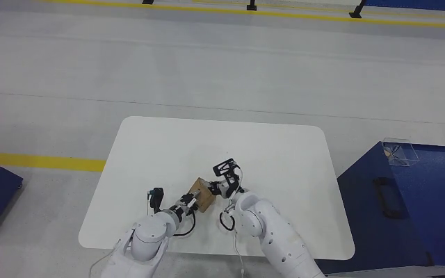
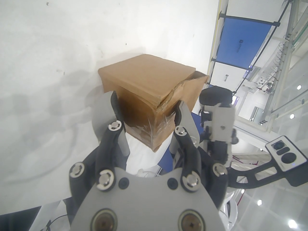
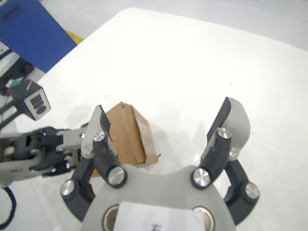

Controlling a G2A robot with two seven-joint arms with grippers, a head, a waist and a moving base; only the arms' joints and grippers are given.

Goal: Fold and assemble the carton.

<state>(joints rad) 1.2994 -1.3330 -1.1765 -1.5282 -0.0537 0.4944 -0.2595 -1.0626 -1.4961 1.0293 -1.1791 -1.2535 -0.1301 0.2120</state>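
A small brown carton (image 1: 203,193) stands on the white table (image 1: 278,153) near its front edge. In the left wrist view its near corner (image 2: 158,102) is crumpled and taped, and a flap (image 2: 197,80) stands ajar at the far end. My left gripper (image 2: 148,111) is shut on the carton, one finger on each side of that corner. My right gripper (image 3: 163,118) hovers open just beside the carton (image 3: 127,135), whose loose end flaps (image 3: 144,135) face it. One right finger (image 3: 102,121) is close to the cardboard; I cannot tell if it touches. From above, both grippers (image 1: 189,201) (image 1: 224,186) flank the box.
A blue cabinet (image 1: 396,201) stands off the table's right side with a clear container (image 1: 400,149) on it. A black cable (image 1: 226,222) loops by the front edge. The far half of the table is bare white surface.
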